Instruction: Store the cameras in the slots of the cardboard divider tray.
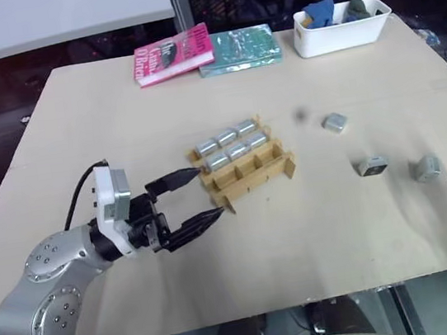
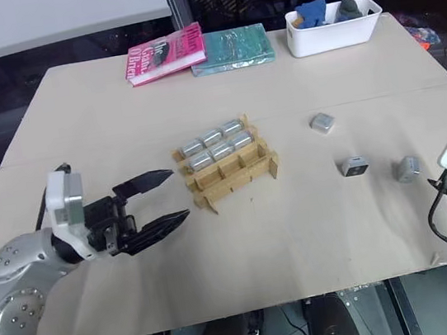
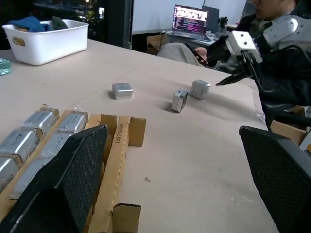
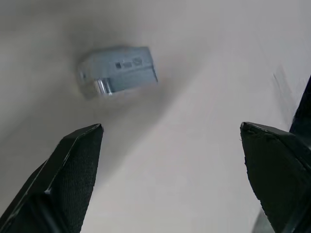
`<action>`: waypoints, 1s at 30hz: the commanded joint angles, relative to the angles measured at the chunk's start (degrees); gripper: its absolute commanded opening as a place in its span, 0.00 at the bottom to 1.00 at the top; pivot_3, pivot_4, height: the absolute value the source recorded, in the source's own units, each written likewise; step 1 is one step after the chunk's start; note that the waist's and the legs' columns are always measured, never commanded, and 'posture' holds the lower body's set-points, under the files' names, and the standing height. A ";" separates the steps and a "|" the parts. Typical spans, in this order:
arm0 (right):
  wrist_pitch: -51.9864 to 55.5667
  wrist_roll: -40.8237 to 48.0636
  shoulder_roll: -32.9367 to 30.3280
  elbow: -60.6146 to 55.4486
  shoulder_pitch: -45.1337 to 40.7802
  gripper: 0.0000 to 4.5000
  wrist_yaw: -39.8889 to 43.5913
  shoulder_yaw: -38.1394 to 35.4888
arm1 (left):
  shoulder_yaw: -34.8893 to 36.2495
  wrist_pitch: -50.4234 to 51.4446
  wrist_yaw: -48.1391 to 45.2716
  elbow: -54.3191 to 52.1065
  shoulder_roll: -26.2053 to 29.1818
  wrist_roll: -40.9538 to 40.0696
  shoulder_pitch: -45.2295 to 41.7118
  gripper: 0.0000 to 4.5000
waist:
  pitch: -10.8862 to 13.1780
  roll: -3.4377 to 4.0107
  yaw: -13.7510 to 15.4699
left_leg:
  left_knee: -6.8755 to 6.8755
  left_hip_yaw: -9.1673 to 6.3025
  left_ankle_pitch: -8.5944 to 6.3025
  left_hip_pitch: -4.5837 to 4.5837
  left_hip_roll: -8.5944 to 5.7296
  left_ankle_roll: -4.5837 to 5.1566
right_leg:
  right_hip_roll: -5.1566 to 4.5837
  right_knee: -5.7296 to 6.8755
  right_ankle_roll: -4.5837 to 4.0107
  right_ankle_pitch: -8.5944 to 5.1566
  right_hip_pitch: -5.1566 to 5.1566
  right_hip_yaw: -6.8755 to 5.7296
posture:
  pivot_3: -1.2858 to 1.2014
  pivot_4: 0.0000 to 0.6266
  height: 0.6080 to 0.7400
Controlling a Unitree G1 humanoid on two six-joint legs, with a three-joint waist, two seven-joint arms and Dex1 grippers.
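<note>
Your left gripper (image 1: pixel 185 202) hangs just in front of the near corner of the cardboard divider tray (image 1: pixel 247 170), fingers spread wide and holding nothing. Your right gripper (image 4: pixel 170 160) stands equally wide and empty over bare table, with one loose camera (image 4: pixel 118 71) a little ahead of it.

The tray's two far rows hold six cameras (image 1: pixel 229 144); the near rows are vacant. Three cameras lie loose on your right: one (image 1: pixel 428 168) near the table's right edge, one (image 1: pixel 371 166) beside it, one (image 1: pixel 334 123) farther back.

Judged step: reaching for the next loose camera. The next move calls for centring the right fingers over it before closing.

Open table lies between tray and loose cameras. Farther back stand two books (image 1: pixel 173 55) and a white bin (image 1: pixel 340 26).
</note>
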 commanded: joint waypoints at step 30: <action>69.69 21.21 11.96 -25.00 -14.17 1.00 -4.08 -8.15 | 1.44 -3.19 2.81 -4.91 -1.84 0.85 4.98 1.00 | 0.03 0.08 0.13 | -0.01 -0.09 -0.14 -0.04 0.04 0.21 | -0.07 0.00 -0.01 0.00 -0.03 -0.01 | 0.52 0.24 1.00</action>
